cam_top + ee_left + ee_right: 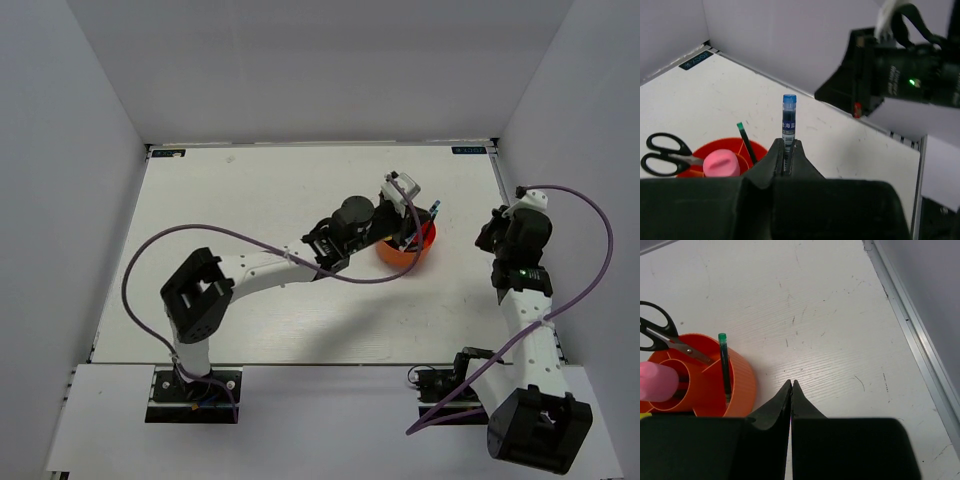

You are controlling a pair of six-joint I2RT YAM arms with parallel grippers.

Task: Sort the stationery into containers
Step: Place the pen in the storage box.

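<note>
Overhead first: your left gripper [405, 222] sits at far rim of orange cup [410, 260], with blue-capped pen [434, 211] poking out beyond fingers. Right gripper [492, 233] is well apart from cup.

Left wrist: fingers are clenched on pen, which stands upright between tips. Cup lies below-left of them, holding scissors [662, 152], pink-capped glue tube [720, 162] and green pen [746, 142].

Right wrist: your fingers are pressed together, grasping nothing. Cup is just left of tips.
</note>
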